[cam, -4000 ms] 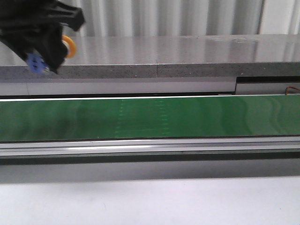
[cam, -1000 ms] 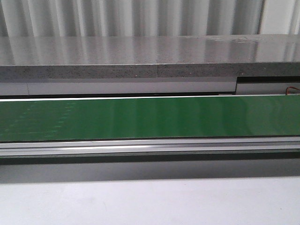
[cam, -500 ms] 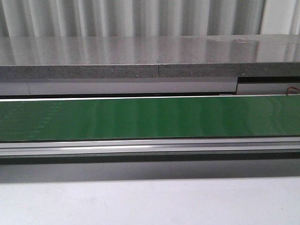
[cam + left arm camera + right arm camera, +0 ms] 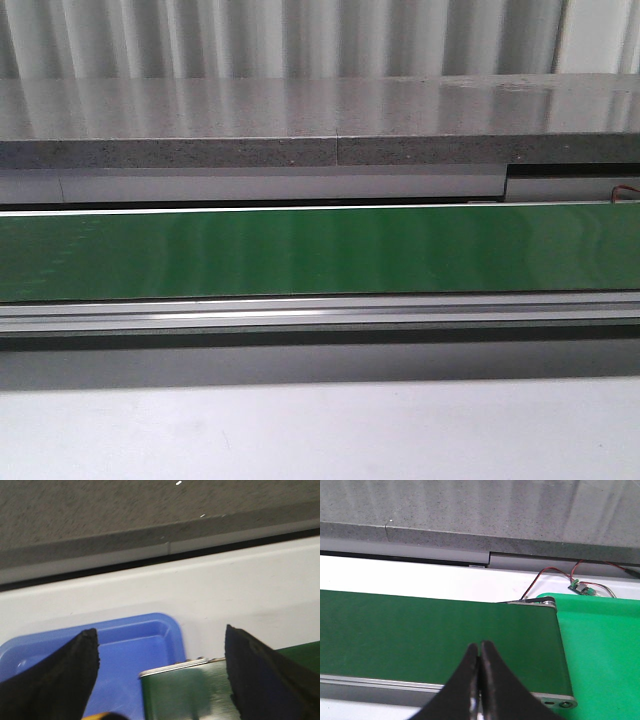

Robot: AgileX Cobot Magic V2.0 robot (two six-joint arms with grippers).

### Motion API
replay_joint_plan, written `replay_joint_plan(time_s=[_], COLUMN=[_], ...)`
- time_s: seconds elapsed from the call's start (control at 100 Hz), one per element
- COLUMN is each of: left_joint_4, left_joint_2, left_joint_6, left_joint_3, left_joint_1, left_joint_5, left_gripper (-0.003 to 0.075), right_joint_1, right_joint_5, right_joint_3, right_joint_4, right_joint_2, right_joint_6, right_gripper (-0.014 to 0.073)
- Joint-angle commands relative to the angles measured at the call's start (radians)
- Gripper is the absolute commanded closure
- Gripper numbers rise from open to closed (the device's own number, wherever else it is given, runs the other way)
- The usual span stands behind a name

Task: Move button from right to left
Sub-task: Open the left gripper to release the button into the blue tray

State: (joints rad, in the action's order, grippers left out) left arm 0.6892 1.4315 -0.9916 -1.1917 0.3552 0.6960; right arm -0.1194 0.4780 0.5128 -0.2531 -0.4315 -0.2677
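In the left wrist view my left gripper [image 4: 160, 630] is open, its black fingers [image 4: 60, 675] wide apart with nothing between them. It hangs over a blue tray [image 4: 150, 635] and the left end of the green conveyor belt [image 4: 185, 690]. A yellow-orange sliver [image 4: 96, 715] at the picture's edge, over the tray, looks like the button's cap; the rest of the button is cut off. My right gripper [image 4: 480, 644] is shut and empty above the belt [image 4: 420, 630] near its right end. The front view shows no gripper and no button.
The green belt [image 4: 320, 250] runs across the front view in a metal frame [image 4: 320, 315]. Behind it is a grey stone ledge [image 4: 300, 125], in front a white table [image 4: 320, 430]. A small circuit board with wires [image 4: 582, 587] and a bright green surface [image 4: 600, 645] lie past the belt's right end.
Four seconds ago my left gripper held the button at the front view's upper left. It has since left that view. Faint marks on the belt have drifted left.
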Motion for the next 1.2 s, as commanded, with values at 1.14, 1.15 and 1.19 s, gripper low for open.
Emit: replay_joint_plan(time_s=[1.14, 1.15, 1.19], left_joint_4=[0.228, 0.228, 0.228], left_joint_2=[-0.925, -0.925, -0.925], left_joint_6=[0.004, 0.004, 0.004], left_joint_3=[0.754, 0.754, 0.754], left_joint_1=[-0.243, -0.243, -0.243], left_joint_5=[-0.251, -0.251, -0.251], left_gripper=[0.074, 0.074, 0.074], right_joint_1=[0.002, 0.002, 0.002], right_joint_5=[-0.071, -0.071, -0.071], right_joint_3=[0.023, 0.023, 0.023], right_joint_4=[-0.001, -0.001, -0.001], right_joint_2=[-0.002, -0.002, -0.002], right_joint_6=[-0.007, -0.007, -0.007], right_gripper=[0.0661, 0.0661, 0.0661])
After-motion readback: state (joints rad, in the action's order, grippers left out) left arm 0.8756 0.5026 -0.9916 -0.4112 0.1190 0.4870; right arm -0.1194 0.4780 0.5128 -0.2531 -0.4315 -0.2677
